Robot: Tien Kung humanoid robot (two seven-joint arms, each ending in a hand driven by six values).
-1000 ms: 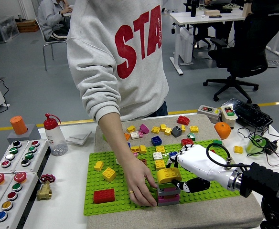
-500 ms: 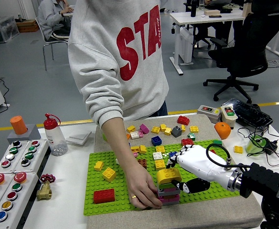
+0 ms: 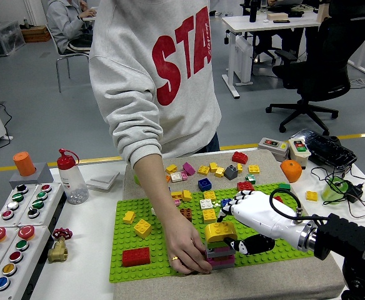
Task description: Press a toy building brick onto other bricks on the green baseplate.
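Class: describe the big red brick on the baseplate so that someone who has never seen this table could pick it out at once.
Start at the green baseplate in the middle of the table and go to its near left corner. The red brick sits there alone, left of the person's hand. It is the only large red brick on that side; the yellow bricks beyond it are smaller.

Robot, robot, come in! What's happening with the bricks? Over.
Right hand shut on yellow brick, atop brick stack on green baseplate. Person's hand steadying stack. Left hand not in view.
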